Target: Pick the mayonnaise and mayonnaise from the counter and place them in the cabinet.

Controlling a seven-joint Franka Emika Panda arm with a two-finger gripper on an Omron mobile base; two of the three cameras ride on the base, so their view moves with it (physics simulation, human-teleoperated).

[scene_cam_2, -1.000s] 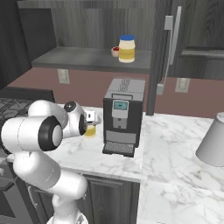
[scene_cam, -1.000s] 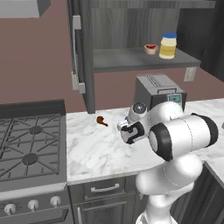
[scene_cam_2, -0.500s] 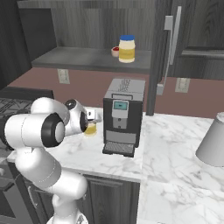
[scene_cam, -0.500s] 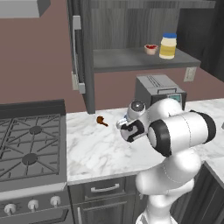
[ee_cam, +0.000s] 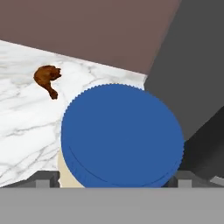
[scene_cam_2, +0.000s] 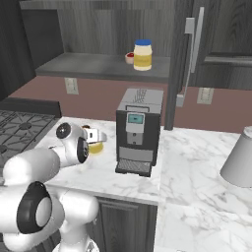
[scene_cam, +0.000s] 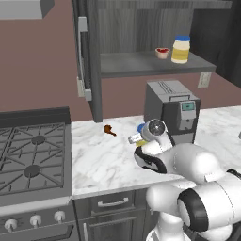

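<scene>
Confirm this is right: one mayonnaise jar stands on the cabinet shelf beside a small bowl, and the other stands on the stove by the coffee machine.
Not quite. The second mayonnaise jar is held in the gripper over the marble counter, not the stove, as the hand view shows. The rest holds: the other jar is on the cabinet shelf beside the small bowl, and the coffee machine is beside the held jar.

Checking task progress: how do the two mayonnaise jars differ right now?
The shelf jar stands upright in the cabinet, beside a small red-filled bowl. The other jar is held in the gripper over the marble counter beside the coffee machine, near a brown scrap. Both have blue lids and cream bodies.
</scene>
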